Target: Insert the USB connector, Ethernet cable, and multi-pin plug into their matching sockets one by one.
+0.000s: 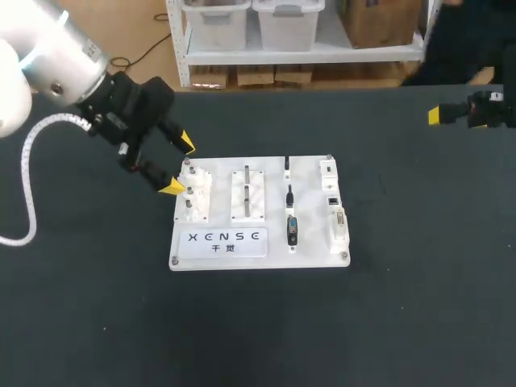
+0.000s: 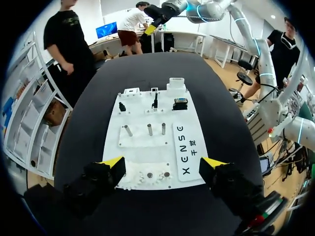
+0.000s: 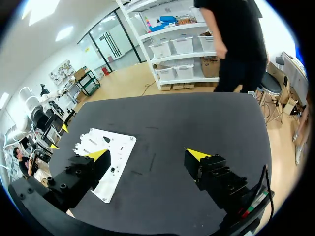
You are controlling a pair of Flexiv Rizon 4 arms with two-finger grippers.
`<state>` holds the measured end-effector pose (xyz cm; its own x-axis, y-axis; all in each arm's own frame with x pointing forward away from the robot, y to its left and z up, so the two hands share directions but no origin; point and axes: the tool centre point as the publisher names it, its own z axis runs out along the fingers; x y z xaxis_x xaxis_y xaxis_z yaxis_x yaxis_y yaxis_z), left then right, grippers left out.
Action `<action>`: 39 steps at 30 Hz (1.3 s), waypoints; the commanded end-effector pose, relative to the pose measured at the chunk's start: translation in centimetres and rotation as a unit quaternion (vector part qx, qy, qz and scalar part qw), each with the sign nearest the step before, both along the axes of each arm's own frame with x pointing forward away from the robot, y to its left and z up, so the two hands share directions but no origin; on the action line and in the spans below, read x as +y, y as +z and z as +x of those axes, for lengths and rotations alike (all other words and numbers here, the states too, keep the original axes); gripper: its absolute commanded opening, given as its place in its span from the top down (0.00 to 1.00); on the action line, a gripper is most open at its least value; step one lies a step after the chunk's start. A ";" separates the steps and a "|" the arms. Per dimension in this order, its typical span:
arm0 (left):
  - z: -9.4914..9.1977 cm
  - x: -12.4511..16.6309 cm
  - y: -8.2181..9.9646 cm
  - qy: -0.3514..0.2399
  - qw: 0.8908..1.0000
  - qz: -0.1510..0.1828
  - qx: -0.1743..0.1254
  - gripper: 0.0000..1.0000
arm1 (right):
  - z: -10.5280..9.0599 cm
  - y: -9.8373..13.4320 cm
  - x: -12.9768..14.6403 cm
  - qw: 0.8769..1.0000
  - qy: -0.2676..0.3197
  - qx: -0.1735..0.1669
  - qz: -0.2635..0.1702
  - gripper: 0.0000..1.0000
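- My left claw [image 1: 179, 167] hung with fingers apart over the white board's [image 1: 310, 218] left end.
- My right claw [image 3: 147, 155] gaped too, well away.
- USB connector [image 1: 287, 166], Ethernet cable [image 1: 289, 196] and multi-pin plug [image 1: 292, 230] lay on the board, beside the sockets [image 1: 334, 205].

Robotics lab: robot arm [image 1: 56, 44], connector board [image 1: 274, 201]

Worktop [image 1: 419, 306]: wide open stretches near and right of the white board [image 1: 313, 242].
Board: upright pegs [image 1: 247, 189], standing plugs [image 1: 290, 218] and socket blocks [image 1: 334, 211] bar low passes.
Left hand [image 1: 179, 167]: fingers spread, over the board's far-left corner.
Right hand [image 3: 147, 155]: fingers spread, far right, well apart.
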<state>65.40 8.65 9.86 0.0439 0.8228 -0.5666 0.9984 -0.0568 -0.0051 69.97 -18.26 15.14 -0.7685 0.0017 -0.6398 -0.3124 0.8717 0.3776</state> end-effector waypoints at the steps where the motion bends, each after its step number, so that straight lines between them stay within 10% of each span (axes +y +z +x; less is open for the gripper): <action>1: -0.4 0.2 -0.1 0.012 1.000 -0.001 -0.010 0.00 | 0.1 -0.1 -0.1 1.000 0.003 -0.001 0.003 0.00; 39: 0.9 -1.2 -0.1 0.043 0.999 0.012 0.005 0.00 | 0.1 -0.1 -0.1 1.000 0.003 -0.001 0.003 0.00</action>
<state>66.13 7.52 9.82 -0.0331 0.8345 -0.5501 0.9994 0.0315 -0.0124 69.97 -18.26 15.13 -0.7685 0.0017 -0.6398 -0.3124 0.8717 0.3775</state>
